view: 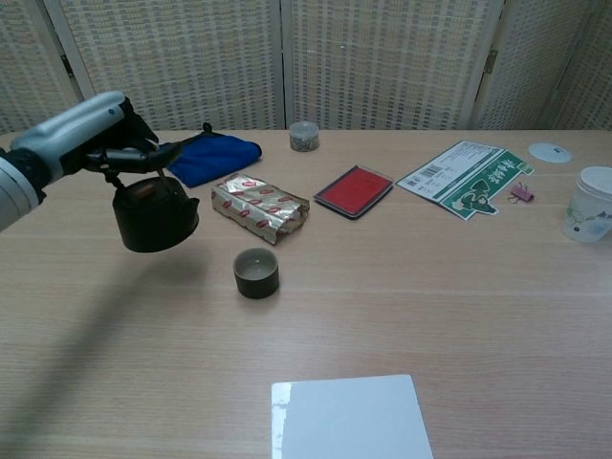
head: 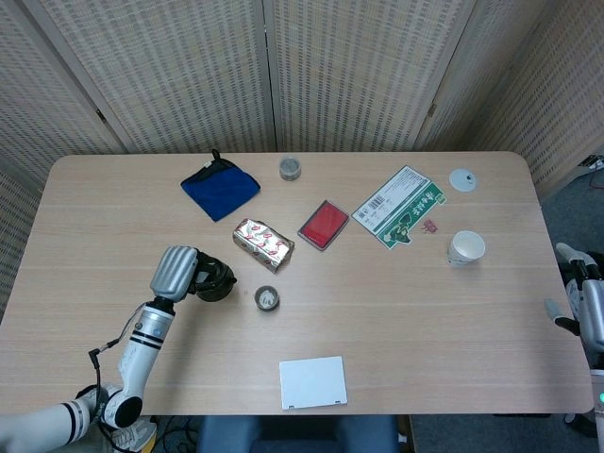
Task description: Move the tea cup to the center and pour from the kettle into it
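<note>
Left hand: the left hand (view: 91,134) grasps the handle of the dark kettle (view: 153,212), carried upright above the surface (head: 425,311) toward its left edge.
Right hand: the right hand (head: 587,300) shows only in part beyond the right edge; it is open.
Tea cup: the small dark cup (view: 256,273) stands near the middle of the surface, apart from the kettle, just in front of the foil packet (view: 260,205).
Front edge: a white card (head: 312,381) lies flat.
</note>
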Action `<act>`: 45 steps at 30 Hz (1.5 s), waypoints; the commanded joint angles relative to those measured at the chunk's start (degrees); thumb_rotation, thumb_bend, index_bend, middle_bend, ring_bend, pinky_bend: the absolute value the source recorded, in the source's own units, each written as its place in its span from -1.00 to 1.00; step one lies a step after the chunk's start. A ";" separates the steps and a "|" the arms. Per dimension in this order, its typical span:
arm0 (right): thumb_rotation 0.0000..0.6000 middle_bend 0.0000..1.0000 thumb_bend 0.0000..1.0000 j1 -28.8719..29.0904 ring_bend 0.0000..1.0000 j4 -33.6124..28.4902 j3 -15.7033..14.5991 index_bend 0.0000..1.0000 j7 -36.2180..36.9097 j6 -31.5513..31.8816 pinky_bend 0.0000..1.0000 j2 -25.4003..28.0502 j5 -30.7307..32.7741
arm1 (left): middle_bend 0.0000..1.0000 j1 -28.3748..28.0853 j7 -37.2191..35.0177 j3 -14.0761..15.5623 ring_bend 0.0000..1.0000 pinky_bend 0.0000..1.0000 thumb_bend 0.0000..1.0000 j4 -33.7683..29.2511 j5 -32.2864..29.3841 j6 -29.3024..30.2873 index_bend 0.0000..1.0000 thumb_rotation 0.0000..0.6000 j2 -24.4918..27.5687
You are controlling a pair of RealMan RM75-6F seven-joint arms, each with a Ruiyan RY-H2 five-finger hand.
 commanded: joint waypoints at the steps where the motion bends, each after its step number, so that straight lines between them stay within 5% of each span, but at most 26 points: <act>1: 1.00 -0.50 -0.59 0.08 -0.71 -0.05 0.02 -0.60 -0.08 -0.05 -0.52 -0.04 -0.03 | 1.00 0.63 -0.43 0.44 0.94 0.46 -0.27 0.25 -0.47 -0.36 1.00 -0.18 0.80; 8: 1.00 -0.50 -0.59 0.34 -0.71 -0.13 0.01 -0.60 -0.30 -0.33 -0.52 -0.16 -0.05 | 1.00 1.66 -0.21 2.33 0.94 0.46 -0.27 2.57 0.86 -0.49 1.00 -0.28 1.96; 16: 1.00 -0.50 -0.59 0.45 -0.71 -0.02 -0.03 -0.60 -0.45 -0.50 -0.55 -0.40 0.20 | 1.00 2.25 -0.95 4.70 0.91 0.31 -0.34 8.28 3.92 -0.22 1.00 -0.82 1.48; 26: 1.00 -0.50 -0.59 0.50 -0.71 -0.08 -0.05 -0.60 -0.65 -0.51 -0.56 -0.43 0.37 | 1.00 2.80 -0.83 5.01 0.91 -0.29 -0.34 9.36 3.93 -0.75 1.00 -0.84 1.36; 45: 1.00 -0.50 -0.59 0.44 -0.71 -0.40 -0.11 -0.60 -0.91 -0.14 -0.56 -0.46 0.23 | 1.00 3.34 -1.43 6.68 0.88 -0.32 -0.34 15.38 6.45 -0.55 1.00 -0.85 -0.59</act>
